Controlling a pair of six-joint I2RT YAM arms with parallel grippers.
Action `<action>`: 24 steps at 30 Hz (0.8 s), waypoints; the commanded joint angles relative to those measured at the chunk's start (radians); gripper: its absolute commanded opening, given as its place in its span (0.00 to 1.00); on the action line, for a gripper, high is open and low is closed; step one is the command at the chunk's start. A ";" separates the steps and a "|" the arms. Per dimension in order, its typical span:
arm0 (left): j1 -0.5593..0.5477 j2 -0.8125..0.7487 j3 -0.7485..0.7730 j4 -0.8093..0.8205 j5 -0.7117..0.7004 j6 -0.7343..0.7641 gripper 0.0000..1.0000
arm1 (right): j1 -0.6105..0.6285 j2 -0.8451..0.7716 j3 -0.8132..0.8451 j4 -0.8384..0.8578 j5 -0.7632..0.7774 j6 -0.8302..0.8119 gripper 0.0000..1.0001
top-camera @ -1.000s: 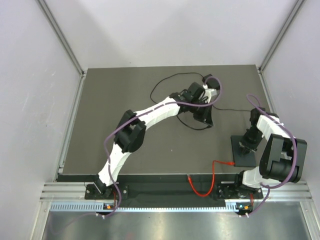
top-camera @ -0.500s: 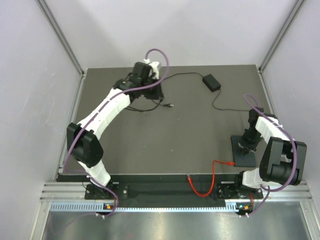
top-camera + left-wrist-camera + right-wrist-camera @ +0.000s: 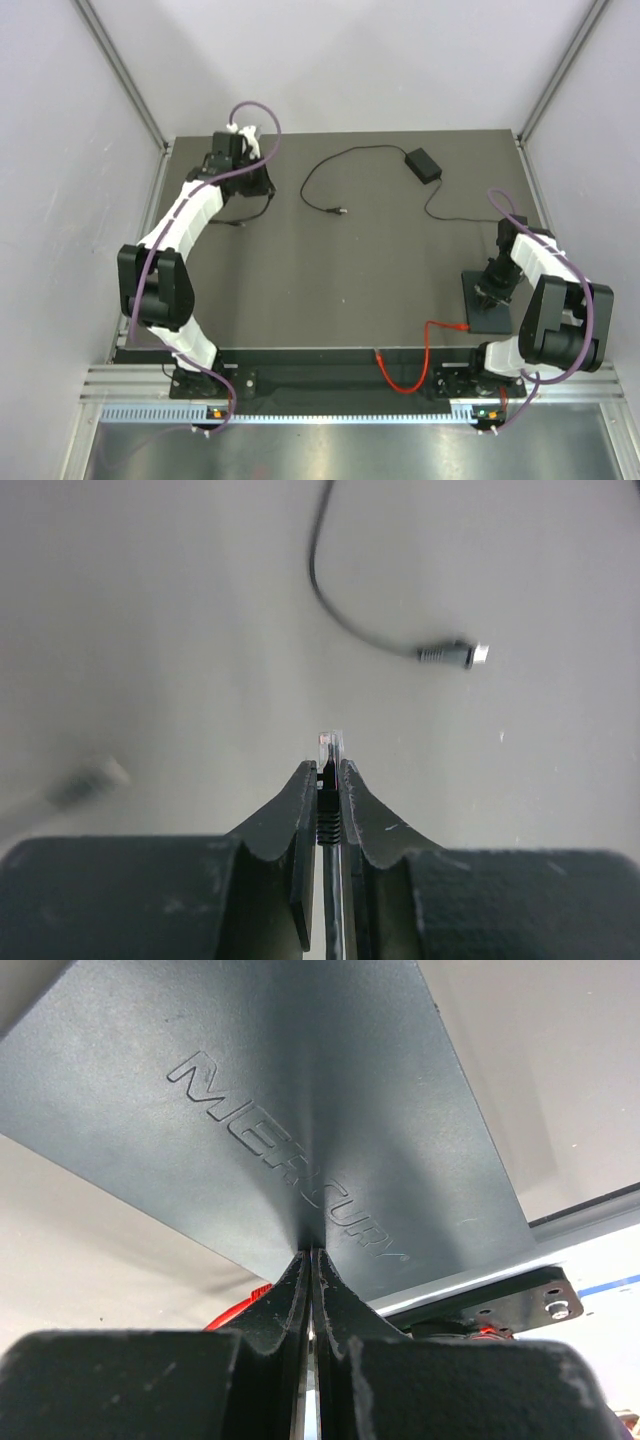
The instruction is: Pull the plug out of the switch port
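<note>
The left hand (image 3: pixel 327 770) is clamping its fingers down to a sliver on a small clear-tipped plug (image 3: pixel 328 742) on a black lead, and the plug's tip is poking just past them. Over the last second this hand has been swinging from the far middle of the dark grey desk (image 3: pixel 350 290) to its far-left corner, taking the plug along. The plug is now sitting well apart from the flat matte black switch box (image 3: pixel 492 308), so I judge the pull done, if this is the plug meant.

Ahead and to the right of that hand, a thin black cord's metal-tipped barrel connector (image 3: pixel 450 654) is lying loose.

The right hand (image 3: pixel 311 1256) is staying put, fingers pressed together against the lettered face of the box.

The top and right wrist views are showing a thin red cable (image 3: pixel 430 335) ending at the box's near-left edge; whether it is sitting in the switch port I cannot tell. Only the left wrist view is showing the plug itself.
</note>
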 commanded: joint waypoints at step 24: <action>-0.004 -0.104 -0.421 0.194 0.203 -0.225 0.57 | 0.025 0.035 -0.050 0.136 -0.119 -0.002 0.00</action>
